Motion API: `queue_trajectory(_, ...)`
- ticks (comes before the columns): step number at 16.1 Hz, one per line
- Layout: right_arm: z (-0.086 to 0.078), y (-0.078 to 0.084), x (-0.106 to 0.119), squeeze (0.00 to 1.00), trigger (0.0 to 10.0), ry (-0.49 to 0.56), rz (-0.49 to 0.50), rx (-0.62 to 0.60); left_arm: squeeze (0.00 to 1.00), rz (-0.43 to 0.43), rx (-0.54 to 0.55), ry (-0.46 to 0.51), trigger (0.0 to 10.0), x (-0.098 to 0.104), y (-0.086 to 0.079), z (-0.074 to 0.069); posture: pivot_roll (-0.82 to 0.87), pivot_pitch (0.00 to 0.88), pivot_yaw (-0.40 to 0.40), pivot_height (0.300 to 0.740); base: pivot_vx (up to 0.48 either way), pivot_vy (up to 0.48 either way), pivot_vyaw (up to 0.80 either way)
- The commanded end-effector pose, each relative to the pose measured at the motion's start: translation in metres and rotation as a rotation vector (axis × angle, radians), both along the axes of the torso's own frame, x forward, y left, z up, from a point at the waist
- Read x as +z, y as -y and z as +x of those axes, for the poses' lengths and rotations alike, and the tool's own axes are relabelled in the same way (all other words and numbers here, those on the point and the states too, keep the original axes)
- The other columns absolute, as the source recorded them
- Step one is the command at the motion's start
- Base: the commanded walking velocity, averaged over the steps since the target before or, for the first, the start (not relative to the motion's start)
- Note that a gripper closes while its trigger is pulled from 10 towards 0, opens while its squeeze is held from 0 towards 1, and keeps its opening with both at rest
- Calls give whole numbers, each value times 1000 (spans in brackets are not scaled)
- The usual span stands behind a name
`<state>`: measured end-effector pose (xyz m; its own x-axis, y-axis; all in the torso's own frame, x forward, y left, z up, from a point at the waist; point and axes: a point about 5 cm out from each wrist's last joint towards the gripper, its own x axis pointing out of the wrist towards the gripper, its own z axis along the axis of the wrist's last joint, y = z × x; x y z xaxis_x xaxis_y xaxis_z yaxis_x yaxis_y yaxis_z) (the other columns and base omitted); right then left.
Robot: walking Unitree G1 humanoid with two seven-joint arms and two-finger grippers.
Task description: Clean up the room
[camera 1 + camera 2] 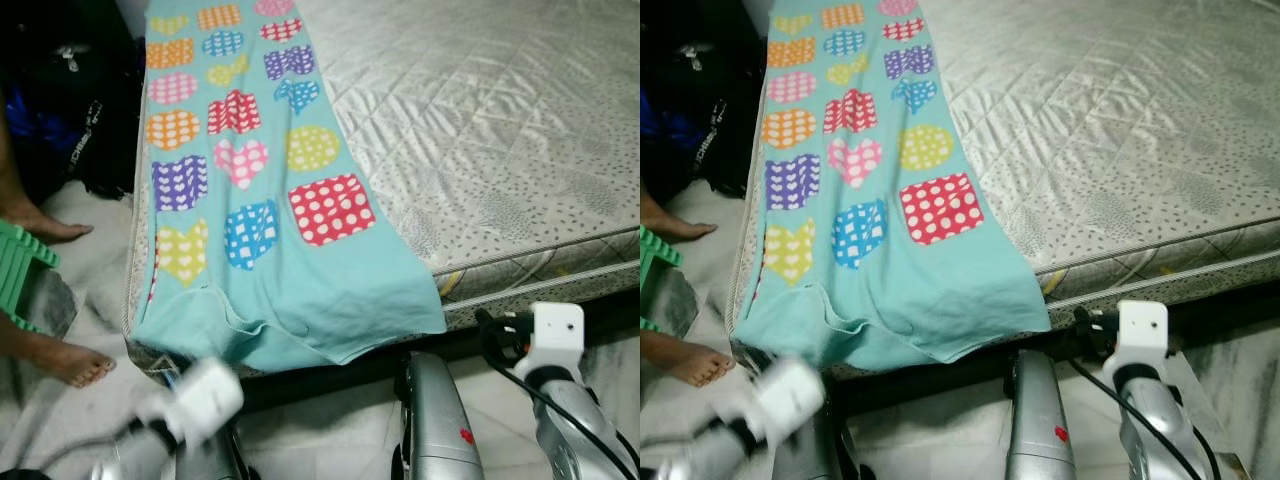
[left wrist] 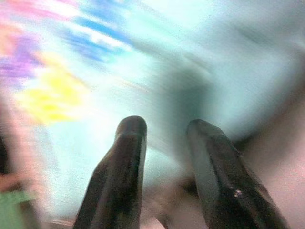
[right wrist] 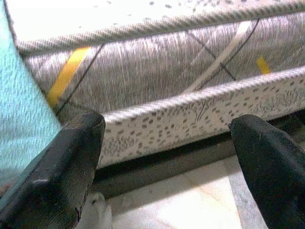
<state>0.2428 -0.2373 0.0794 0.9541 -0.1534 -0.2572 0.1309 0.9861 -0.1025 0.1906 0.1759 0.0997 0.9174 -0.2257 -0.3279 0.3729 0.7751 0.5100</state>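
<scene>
Facing the foot of a bed (image 1: 520, 130), you look down on a bare quilted grey mattress with a turquoise sheet (image 1: 250, 200) laid along its left edge. The sheet carries rows of spotted hearts and squares in red, blue, yellow, purple, orange and pink, and its plain lower end drapes over the mattress's near corner, hanging in loose folds toward the pale marble floor (image 1: 330, 430).

Your left gripper (image 2: 164, 143) hangs just before that draped end; in the left wrist view its two black fingers (image 2: 119, 167) stand a little apart with nothing between them, and the blurred turquoise cloth with smears of yellow, purple and blue lies beyond. In the head views the left arm (image 1: 195, 400) shows as a blurred white wrist block below the sheet's hem.

Your right gripper (image 3: 167, 143) is spread wide and empty, low at the bed's near edge. Between its fingers (image 3: 62, 167) you see the mattress's speckled side panel and piping, a dark bed frame under it, and a strip of the turquoise sheet at one side. The right arm (image 1: 555, 340) sits below the mattress edge, right of the sheet's corner.

At the far left a person's bare feet (image 1: 70, 360) rest on the floor beside a green plastic stool (image 1: 20, 270), with dark bags (image 1: 70, 90) against the bed's side.
</scene>
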Motion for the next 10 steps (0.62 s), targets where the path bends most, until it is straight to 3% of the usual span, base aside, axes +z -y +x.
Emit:
queue_trajectory(1, 2, -2, -3, 0, 10000, -2, 7, 9, 1000, -26, 109, 8, 10000, 3, -14, 3, -95, 78, 51, 501, 0, 0, 0)
queue_trajectory(2, 4, -3, -3, 0, 10000, 2, 9, 10, 1000, -73, 190, -10, 10000, -1, -24, 10, -96, 70, 50, 501, 0, 0, 0)
queue_trajectory(4, 5, -4, -3, 0, 10000, 5, 10, 10, 1000, -89, 215, -18, 10000, -4, -30, 17, -98, 68, 50, 501, 0, 0, 0)
queue_trajectory(5, 5, -4, -3, 0, 10000, 8, 12, 9, 1000, -175, 315, -51, 10000, -8, -42, 32, -103, 66, 52, 501, 0, 0, 0)
queue_trajectory(7, 4, -4, -4, 0, 10000, 10, 13, 6, 1000, -267, 393, -118, 10000, -16, -56, 55, -116, 60, 53, 501, 0, 0, 0)
queue_trajectory(10, 2, -3, -4, 0, 10000, 12, 12, 0, 1000, -286, 332, -173, 10000, -19, -54, 75, -129, 56, 60, 501, 0, 0, 0)
